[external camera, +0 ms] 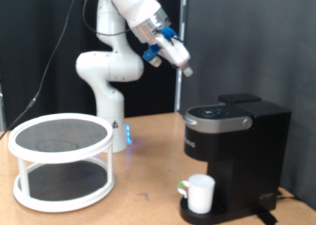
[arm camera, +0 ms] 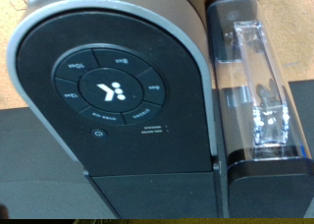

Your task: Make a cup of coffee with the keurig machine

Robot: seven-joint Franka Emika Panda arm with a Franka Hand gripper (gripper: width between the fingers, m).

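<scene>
The keurig machine stands at the exterior view's right on the wooden table, matte black, lid closed. The white cup sits on its round drip tray under the spout, handle towards the exterior view's left. My gripper hangs in the air above and to the left of the machine's top, empty and touching nothing. The wrist view looks down on the machine's lid with its ring of buttons and silver rim, and the clear water tank beside it. No fingers show in the wrist view.
A white two-tier round rack with mesh shelves stands at the exterior view's left. The arm's white base is behind it. A black curtain forms the backdrop. Bare wooden table lies between rack and machine.
</scene>
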